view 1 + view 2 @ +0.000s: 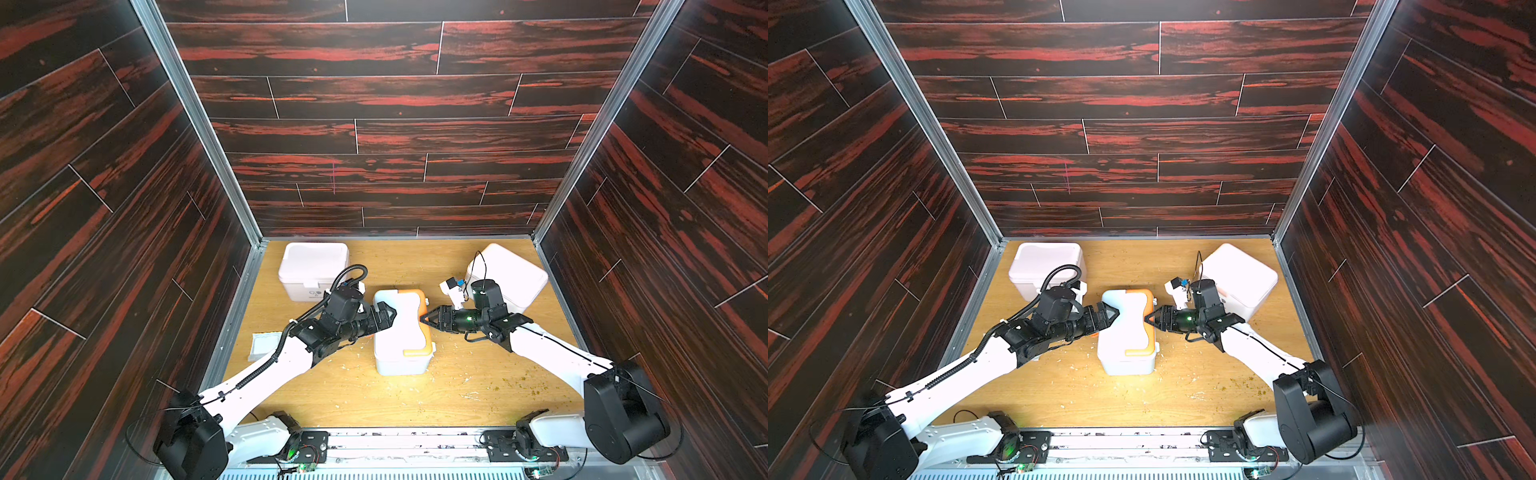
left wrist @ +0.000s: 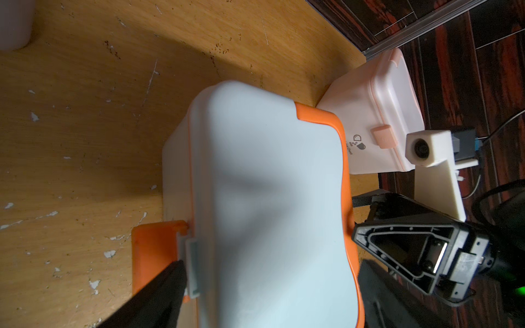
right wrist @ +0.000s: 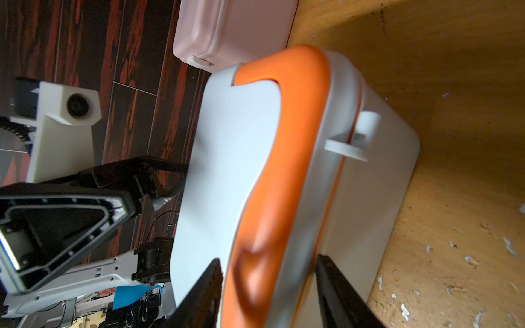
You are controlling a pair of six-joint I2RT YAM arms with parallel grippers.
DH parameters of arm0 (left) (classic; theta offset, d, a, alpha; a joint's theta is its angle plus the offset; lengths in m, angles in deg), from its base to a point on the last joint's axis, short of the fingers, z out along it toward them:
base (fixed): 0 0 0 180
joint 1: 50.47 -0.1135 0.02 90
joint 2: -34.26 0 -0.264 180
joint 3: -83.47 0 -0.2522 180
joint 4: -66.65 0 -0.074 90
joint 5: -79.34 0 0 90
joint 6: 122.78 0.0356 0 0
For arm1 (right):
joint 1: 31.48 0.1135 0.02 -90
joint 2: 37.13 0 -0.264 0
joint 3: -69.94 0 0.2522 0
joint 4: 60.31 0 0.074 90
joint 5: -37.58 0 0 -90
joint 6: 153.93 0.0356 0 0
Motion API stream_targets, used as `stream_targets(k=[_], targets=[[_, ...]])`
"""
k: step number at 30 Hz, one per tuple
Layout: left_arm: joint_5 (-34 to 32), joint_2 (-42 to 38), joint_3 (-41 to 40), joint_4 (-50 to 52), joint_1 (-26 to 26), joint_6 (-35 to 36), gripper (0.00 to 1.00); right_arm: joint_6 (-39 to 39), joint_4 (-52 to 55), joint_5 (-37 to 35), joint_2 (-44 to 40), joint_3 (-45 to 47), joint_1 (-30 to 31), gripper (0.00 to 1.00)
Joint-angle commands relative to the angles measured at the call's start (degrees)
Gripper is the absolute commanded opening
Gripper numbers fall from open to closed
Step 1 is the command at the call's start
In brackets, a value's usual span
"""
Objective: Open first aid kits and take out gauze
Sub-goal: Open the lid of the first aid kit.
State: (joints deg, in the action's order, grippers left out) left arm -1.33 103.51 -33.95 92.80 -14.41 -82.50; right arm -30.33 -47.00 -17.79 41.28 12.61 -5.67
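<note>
- The pinkish-white first aid kit [image 2: 377, 113] near the right arm has a small dark logo [image 2: 358, 142] on its front wall. The line of print [image 2: 349, 148] beside it is blurred and partly hidden, so I cannot read it.
- In a top view, the second pinkish-white first aid kit [image 1: 311, 266] shows a dark mark [image 1: 316, 293], too small to read.

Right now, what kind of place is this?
Probably a robot test cell: left arm and right arm at a scuffed wooden tabletop, dark wood-print panels around it, first aid kits staged.
</note>
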Motion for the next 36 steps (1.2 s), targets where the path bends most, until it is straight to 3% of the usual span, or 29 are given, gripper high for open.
stream_targets(k=[1, 14, 20, 26, 36], targets=[[0.5, 0.8, 0.3, 0.0, -0.3, 0.4, 0.99, -0.5, 0.1, 1.9, -0.6, 0.2, 0.8, 0.56], [3.5, 2.7, -0.1, -1.8, -0.4, -0.7, 0.99, -0.4, 0.4, 2.5, 0.6, -0.8, 1.7, 0.56], [10.9, 1.3, -2.2, -11.2, -1.1, -5.8, 0.99, 0.5, -0.6, 3.9, 2.2, -2.5, 4.0, 0.56], [13.7, -2.6, -5.0, -17.5, -2.7, -10.6, 0.99, 2.3, -2.3, 3.3, 2.6, -2.7, 4.8, 0.56], [14.7, -5.3, -5.7, -19.5, -3.4, -13.2, 0.99, 1.1, 6.3, -6.6, -2.9, -5.0, 4.8, 0.82]])
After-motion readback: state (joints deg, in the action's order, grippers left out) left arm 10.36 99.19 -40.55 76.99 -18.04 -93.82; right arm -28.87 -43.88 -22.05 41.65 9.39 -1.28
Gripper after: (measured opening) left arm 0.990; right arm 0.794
